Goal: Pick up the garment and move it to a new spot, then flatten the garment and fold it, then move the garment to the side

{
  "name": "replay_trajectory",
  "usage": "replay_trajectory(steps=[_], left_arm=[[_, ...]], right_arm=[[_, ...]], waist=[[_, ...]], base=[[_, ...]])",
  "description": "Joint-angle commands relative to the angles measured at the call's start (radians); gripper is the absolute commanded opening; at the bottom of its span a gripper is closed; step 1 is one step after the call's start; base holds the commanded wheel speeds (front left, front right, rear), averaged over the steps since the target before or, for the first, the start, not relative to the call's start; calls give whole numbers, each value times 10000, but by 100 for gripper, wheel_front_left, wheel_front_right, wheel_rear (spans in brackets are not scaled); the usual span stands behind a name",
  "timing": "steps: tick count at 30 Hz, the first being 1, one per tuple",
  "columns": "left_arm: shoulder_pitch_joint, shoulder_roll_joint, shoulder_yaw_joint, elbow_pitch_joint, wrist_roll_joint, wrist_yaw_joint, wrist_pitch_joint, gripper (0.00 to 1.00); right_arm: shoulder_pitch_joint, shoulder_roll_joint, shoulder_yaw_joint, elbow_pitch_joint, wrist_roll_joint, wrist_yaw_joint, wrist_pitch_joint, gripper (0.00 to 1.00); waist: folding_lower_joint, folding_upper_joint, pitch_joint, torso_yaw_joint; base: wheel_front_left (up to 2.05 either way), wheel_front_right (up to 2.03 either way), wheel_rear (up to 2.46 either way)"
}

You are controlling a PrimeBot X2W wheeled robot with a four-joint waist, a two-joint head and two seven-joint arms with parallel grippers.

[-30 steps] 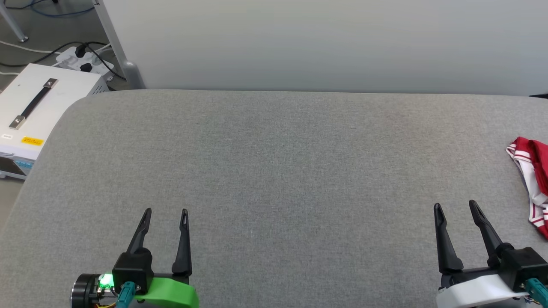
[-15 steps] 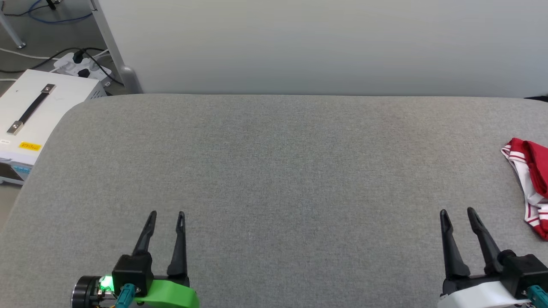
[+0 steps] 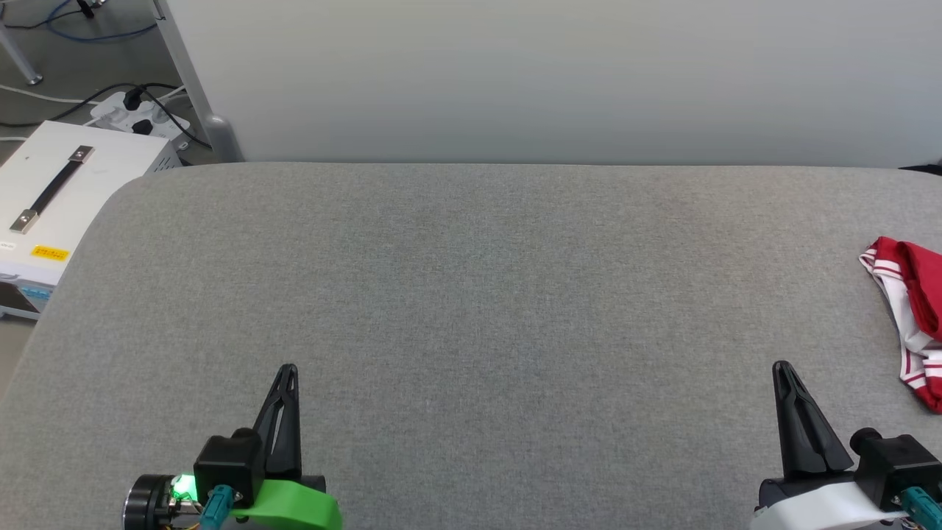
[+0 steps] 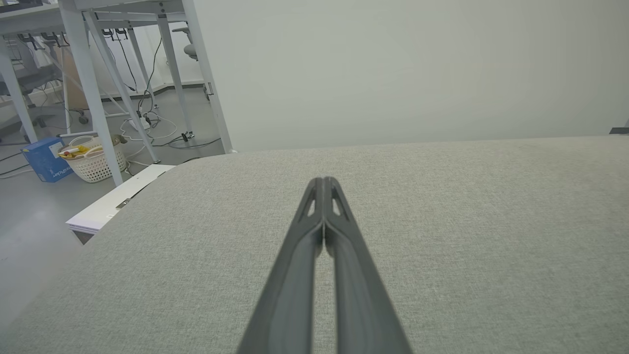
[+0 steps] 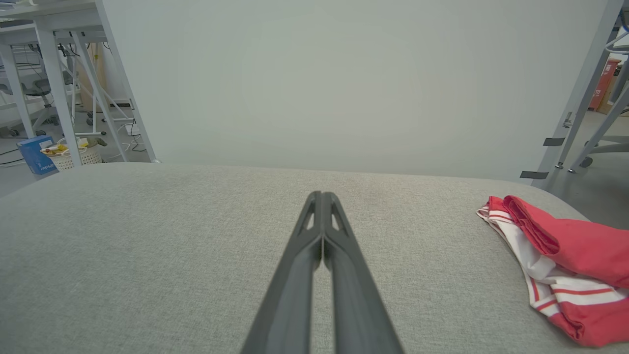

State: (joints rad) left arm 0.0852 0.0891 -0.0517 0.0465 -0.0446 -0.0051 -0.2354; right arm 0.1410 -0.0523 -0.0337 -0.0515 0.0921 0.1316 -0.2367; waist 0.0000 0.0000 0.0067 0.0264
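Note:
The garment (image 3: 912, 316) lies bunched at the right edge of the grey table (image 3: 471, 294), red cloth with white and red-striped parts, cut off by the frame. In the right wrist view the garment (image 5: 565, 255) sits to the right of my fingers, apart from them. My right gripper (image 3: 781, 366) is shut and empty at the lower right, left of the garment; its fingers (image 5: 322, 246) press together. My left gripper (image 3: 288, 368) is shut and empty at the lower left, well away from the garment, fingers (image 4: 324, 231) touching along their length.
A pale wall panel (image 3: 515, 73) rises behind the table's far edge. Off the table's left corner stands a white box with a black handle (image 3: 51, 191), a power strip with cables (image 3: 140, 110) and a table leg (image 3: 199, 96). A basket (image 4: 91, 160) sits on the floor.
Both grippers have closed from wide open to fully shut, with nothing between the fingers. The camera shifted slightly early on; the garment lies as before.

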Motion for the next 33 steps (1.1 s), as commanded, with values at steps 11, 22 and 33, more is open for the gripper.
replay_trajectory(steps=[11, 22, 33], left_arm=[[-144, -70, 83, -80, 75, 6, 267, 0], [-220, -104, 130, -121, 115, 11, 489, 0], [-295, -138, 176, -162, 154, 16, 712, 0]], right_arm=[[-245, 4, 49, 71, -125, -2, 271, 0], [-369, 5, 80, 118, -209, -3, 494, 0], [-493, 7, 111, 165, -294, -3, 718, 0]], waist=[[0, 0, -7, -26], [0, 0, -13, -51], [0, 0, -20, -77]], base=[[0, 0, 0], [0, 0, 0], [0, 0, 0]])
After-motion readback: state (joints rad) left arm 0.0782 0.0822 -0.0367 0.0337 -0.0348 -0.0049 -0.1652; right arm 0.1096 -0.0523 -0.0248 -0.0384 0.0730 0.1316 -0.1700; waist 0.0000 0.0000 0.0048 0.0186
